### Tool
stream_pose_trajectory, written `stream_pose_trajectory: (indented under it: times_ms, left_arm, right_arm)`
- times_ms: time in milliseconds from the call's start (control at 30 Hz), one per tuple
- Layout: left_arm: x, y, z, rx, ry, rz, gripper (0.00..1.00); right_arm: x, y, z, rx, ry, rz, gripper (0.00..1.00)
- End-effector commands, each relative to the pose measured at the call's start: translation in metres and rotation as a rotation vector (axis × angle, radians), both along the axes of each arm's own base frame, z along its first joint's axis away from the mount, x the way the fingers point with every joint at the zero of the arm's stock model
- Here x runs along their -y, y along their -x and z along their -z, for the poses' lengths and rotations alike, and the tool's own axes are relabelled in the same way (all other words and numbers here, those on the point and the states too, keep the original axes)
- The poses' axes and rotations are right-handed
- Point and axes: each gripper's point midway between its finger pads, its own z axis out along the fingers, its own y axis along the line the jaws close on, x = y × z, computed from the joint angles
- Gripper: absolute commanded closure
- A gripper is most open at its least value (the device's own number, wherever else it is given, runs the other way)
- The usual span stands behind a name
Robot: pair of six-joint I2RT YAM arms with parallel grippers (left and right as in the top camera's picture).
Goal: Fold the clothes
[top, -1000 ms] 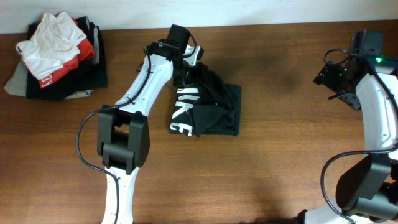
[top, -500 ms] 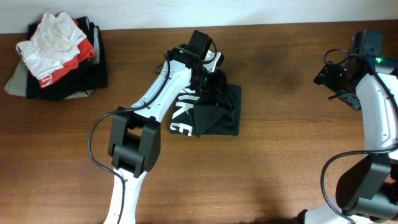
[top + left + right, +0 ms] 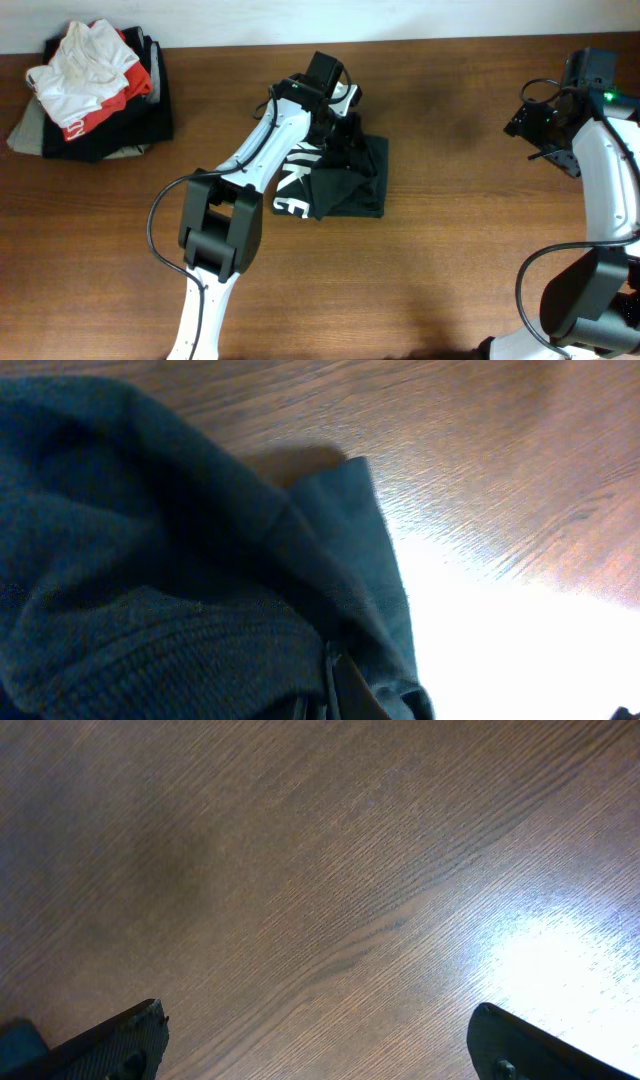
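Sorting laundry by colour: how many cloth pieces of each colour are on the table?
White: 1, white garment atop the pile.
Red: 1, red garment beneath it.
Black: 2, black T-shirt at centre, dark cloth in the pile.
Grey: 1, grey cloth at the bottom.
Total: 5 visible; the pile may hide more.

Top-down: a brown wood-grain table (image 3: 450, 260) with a charcoal-black cotton T-shirt (image 3: 350, 190) roughly in the middle. It's bunched into a rough square, with big white block letters down its 9 o'clock side. The white left arm (image 3: 260, 160) reaches up from 6 o'clock and the left gripper (image 3: 338, 135) is down on the shirt's 12 o'clock edge. Can't make out the jaws from here. The right gripper (image 3: 526, 120) hangs over bare wood at 3 o'clock, well apart from the shirt. At 10 o'clock there's a pile: a crumpled white cloth garment (image 3: 75, 70) on top, a red garment (image 3: 138, 76) touching it, and dark folded clothes (image 3: 120, 135) underneath.
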Motion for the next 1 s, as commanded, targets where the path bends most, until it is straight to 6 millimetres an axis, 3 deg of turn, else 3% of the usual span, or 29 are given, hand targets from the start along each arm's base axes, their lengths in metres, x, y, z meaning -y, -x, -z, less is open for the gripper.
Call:
stream_pose_trajectory:
  times_ms: [0, 133, 433, 500, 600, 800, 833, 867, 900, 967]
  left_arm:
    - [0.025, -0.001, -0.021, 0.058, 0.034, 0.047, 0.93]
    - [0.036, 0.001, -0.025, 0.105, -0.005, 0.056, 0.93]
    - [0.077, 0.023, 0.018, 0.11, -0.055, 0.132, 0.95]
    - [0.082, 0.025, 0.019, 0.123, -0.057, 0.145, 0.94]
    - [0.083, 0.019, -0.007, 0.19, -0.061, 0.168, 0.92]
    - [0.052, 0.004, -0.137, 0.314, -0.005, 0.097, 0.74]
    - [0.044, 0.004, -0.156, 0.33, 0.001, 0.085, 0.68]
    - [0.034, 0.005, -0.174, 0.354, 0.003, 0.085, 0.54]
    - [0.027, 0.004, -0.182, 0.371, -0.004, 0.09, 0.45]
    - [0.004, 0.0, -0.192, 0.383, -0.041, 0.062, 0.38]
  right_arm:
    - [0.004, 0.0, 0.001, -0.005, 0.019, 0.014, 0.01]
    - [0.004, 0.0, 0.001, -0.005, 0.019, 0.014, 0.01]
    - [0.004, 0.0, 0.001, -0.005, 0.019, 0.014, 0.01]
    - [0.004, 0.0, 0.001, -0.005, 0.019, 0.014, 0.01]
    - [0.004, 0.0, 0.001, -0.005, 0.019, 0.014, 0.01]
    - [0.004, 0.0, 0.001, -0.005, 0.019, 0.014, 0.01]
    - [0.004, 0.0, 0.001, -0.005, 0.019, 0.014, 0.01]
    - [0.004, 0.0, 0.001, -0.005, 0.019, 0.014, 0.01]
    - [0.004, 0.0, 0.001, -0.005, 0.019, 0.014, 0.01]
    - [0.004, 0.0, 0.001, -0.005, 0.019, 0.014, 0.01]
